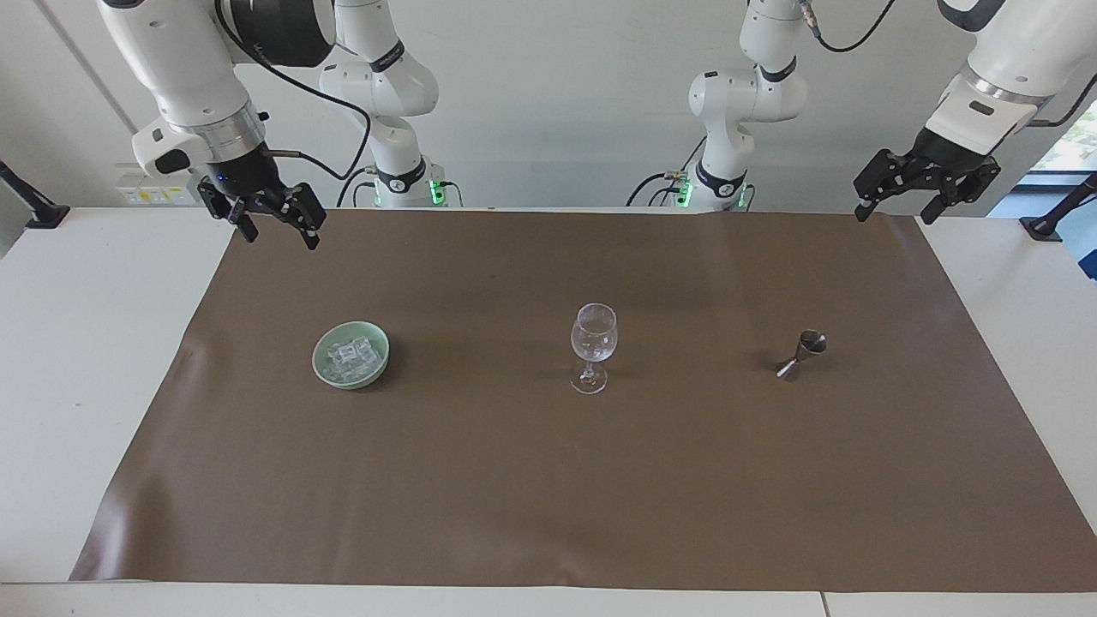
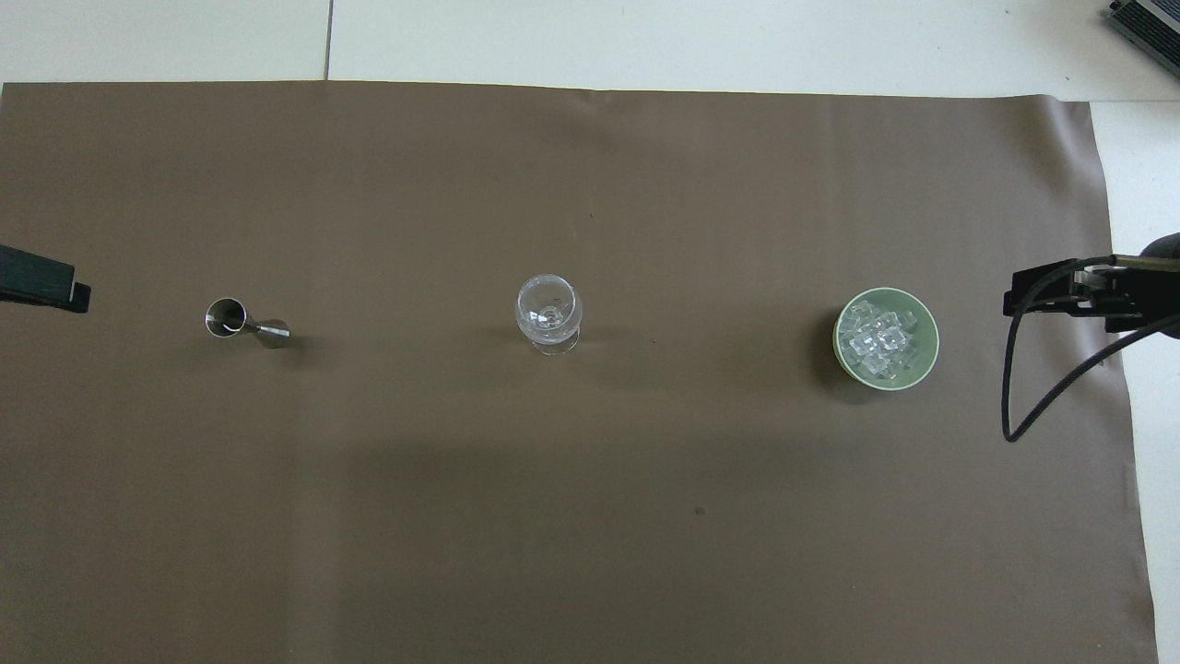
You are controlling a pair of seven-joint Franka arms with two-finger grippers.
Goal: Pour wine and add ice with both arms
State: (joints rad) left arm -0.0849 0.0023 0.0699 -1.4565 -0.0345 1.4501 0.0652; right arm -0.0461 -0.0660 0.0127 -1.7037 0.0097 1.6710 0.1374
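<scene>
- Both grippers hung raised over the counter, jaws apart, holding nothing, each waiting at its own end.
- The right gripper (image 1: 272, 224) was nearest the bowl (image 1: 380, 361) of ice (image 1: 350, 358).
- The left gripper (image 1: 908, 200) was nearest the jigger (image 1: 803, 354).
- The glass (image 1: 593, 344) stood between, probably reachable by both.

White table (image 1: 103, 360), brown mat (image 1: 548, 480) on top; plain white wall (image 1: 557, 94); window (image 1: 1067, 137).

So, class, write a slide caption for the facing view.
Stemmed glass stands between bowl of ice and steel jigger; both hands wait raised.
</scene>
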